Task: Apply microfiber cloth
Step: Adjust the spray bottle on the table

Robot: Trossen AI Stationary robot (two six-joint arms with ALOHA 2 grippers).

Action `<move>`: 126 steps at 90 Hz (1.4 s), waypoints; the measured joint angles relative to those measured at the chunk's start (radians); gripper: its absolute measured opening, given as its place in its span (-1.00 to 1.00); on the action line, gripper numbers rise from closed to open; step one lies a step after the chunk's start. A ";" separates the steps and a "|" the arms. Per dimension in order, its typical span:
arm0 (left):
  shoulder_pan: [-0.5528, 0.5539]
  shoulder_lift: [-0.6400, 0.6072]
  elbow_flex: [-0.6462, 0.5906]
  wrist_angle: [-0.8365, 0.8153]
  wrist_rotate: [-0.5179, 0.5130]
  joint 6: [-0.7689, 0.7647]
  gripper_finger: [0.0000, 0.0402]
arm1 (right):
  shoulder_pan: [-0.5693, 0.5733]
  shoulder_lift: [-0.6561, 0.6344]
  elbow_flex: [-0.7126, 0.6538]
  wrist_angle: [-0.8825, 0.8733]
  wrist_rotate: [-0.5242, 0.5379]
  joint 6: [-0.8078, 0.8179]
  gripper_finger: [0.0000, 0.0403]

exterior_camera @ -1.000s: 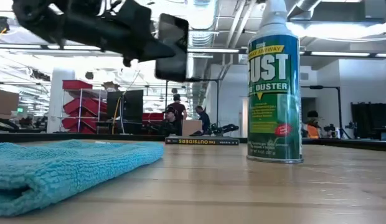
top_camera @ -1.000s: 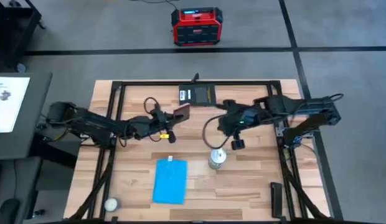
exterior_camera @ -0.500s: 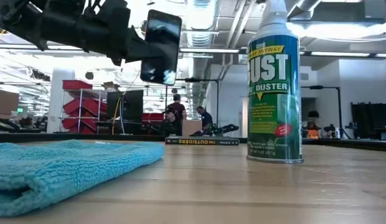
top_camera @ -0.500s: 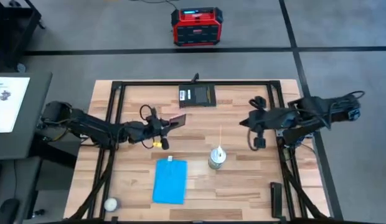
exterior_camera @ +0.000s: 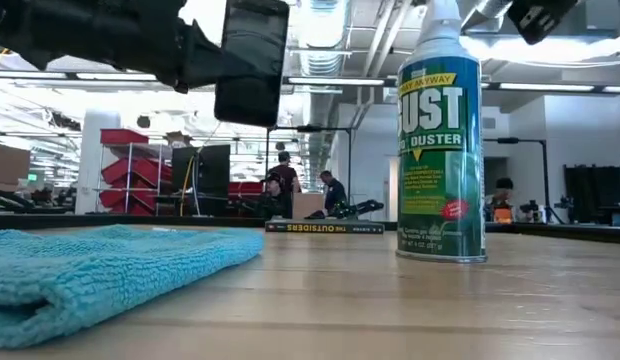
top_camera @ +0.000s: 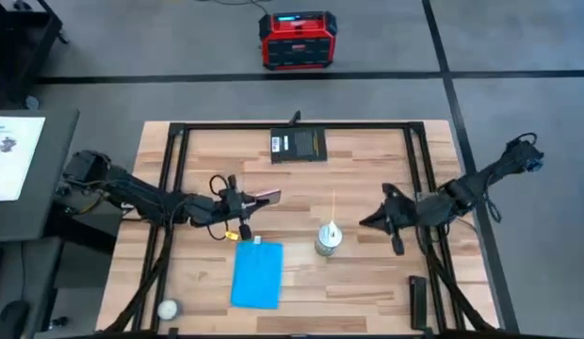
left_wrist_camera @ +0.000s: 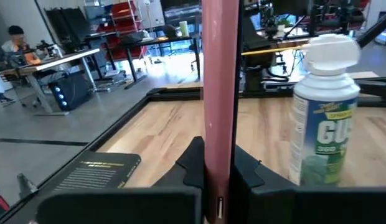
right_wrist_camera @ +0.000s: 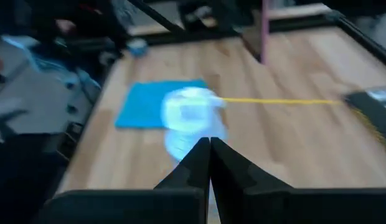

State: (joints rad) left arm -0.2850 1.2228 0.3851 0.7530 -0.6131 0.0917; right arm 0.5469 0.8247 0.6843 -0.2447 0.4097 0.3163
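The sky-blue microfiber cloth (top_camera: pixel 258 274) lies flat on the table near the front edge, also in the low view (exterior_camera: pixel 90 270) and the right wrist view (right_wrist_camera: pixel 157 103). My left gripper (top_camera: pixel 243 201) hovers just beyond the cloth's far end, shut on a pink-backed phone (top_camera: pixel 265 197). A green-and-white duster can (top_camera: pixel 328 240) stands upright to the cloth's right. My right gripper (top_camera: pixel 370 222) hangs to the right of the can, shut with nothing between its fingers (right_wrist_camera: pixel 210 155). My left gripper pinches one end of the phone (left_wrist_camera: pixel 216 158) between its two fingers (left_wrist_camera: pixel 192 163), one on each flat face. The fingers come in about level from the table's left. The phone (exterior_camera: pixel 252 60) juts out past them toward the right, on edge and lifted clear of the table.
A black book lies at the table's far edge. The can's yellow straw (top_camera: pixel 333 209) points toward the far side. A small white round thing (top_camera: pixel 167 308) sits at the near left corner, a dark bar (top_camera: pixel 417 301) at the near right.
My left gripper has carried the phone toward the near edge, closer to the cloth, and turned it about; the phone stays clear of the table. My right arm has drawn back from above the can toward the table's right edge.
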 joint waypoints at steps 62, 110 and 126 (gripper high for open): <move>-0.074 0.006 0.001 -0.002 -0.077 -0.031 -0.99 | 0.057 0.493 -0.001 0.461 -0.092 0.053 -1.00; -0.108 0.006 0.001 -0.031 -0.061 -0.080 -0.99 | -0.008 0.668 0.000 0.559 -0.008 0.068 -1.00; -0.117 0.006 0.001 -0.031 -0.070 -0.089 -0.99 | -0.040 0.668 0.001 0.479 0.002 0.065 -1.00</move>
State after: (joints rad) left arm -0.4022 1.2285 0.3859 0.7223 -0.6834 0.0032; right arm 0.5066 1.4929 0.6849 0.2338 0.4120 0.3813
